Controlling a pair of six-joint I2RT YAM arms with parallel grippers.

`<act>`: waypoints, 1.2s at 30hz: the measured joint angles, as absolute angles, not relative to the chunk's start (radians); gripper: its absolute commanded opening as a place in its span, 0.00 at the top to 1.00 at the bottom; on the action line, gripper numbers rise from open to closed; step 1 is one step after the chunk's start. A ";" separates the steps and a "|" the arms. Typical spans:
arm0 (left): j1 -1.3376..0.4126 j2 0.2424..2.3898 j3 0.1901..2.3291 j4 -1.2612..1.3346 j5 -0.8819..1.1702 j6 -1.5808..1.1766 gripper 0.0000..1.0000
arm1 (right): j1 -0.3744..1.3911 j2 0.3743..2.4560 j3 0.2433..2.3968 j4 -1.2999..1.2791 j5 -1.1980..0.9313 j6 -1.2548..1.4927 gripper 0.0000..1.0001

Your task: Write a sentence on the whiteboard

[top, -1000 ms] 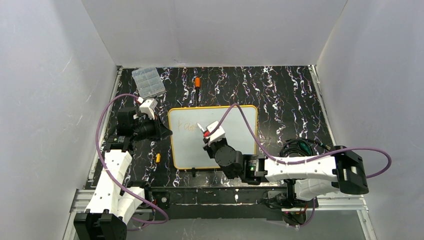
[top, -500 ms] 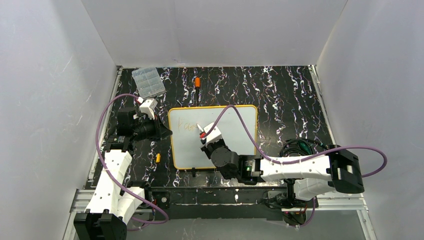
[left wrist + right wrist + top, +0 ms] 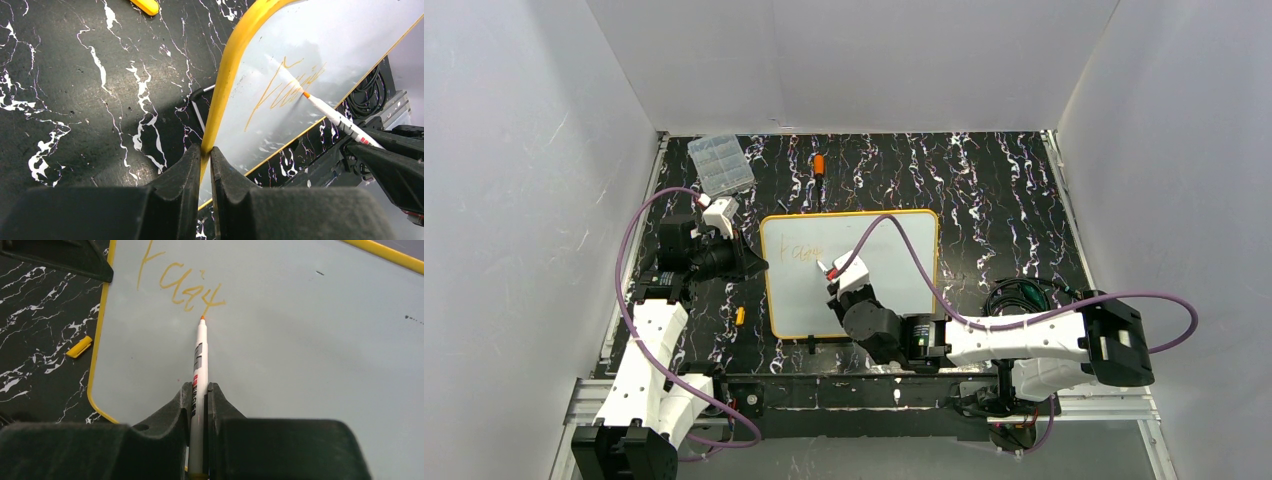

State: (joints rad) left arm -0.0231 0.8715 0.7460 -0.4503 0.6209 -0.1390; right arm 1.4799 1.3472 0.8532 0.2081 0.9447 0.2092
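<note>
running along whiteboard [image 3: 794,300] long axis, sentence [image 3: 802,253], marker [image 3: 199,360] pointing at it

Whiteboard [image 3: 799,300] lies mid-table [image 3: 984,200]. Sentence [image 3: 799,253] sits on its far-left part. Left gripper [image 3: 205,152] is on the board's left rim. Right gripper [image 3: 199,390] with marker [image 3: 199,360] is over the board, tip touching the sentence's right end. Compartment box [image 3: 720,163] lies far-left, screwdriver [image 3: 819,164] beyond the far edge, small piece [image 3: 740,316] left of the board, cable coil [image 3: 1019,295] right.
</note>
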 measured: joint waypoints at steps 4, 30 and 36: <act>-0.023 0.871 0.746 -0.451 0.621 -0.139 0.90 | 1.491 1.347 0.853 0.183 0.944 0.226 0.99; -0.023 0.871 0.746 -0.453 0.621 -0.141 0.90 | 1.489 1.306 0.861 0.260 1.008 0.093 0.99; -0.023 0.871 0.746 -0.452 0.622 -0.141 0.90 | 1.465 1.317 0.862 0.268 1.011 0.070 0.99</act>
State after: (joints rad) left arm -0.0235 0.8715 0.7460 -0.4522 0.6216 -0.1413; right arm 1.4651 1.3174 0.8623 0.2680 1.0115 0.0700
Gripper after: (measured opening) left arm 0.108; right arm 0.197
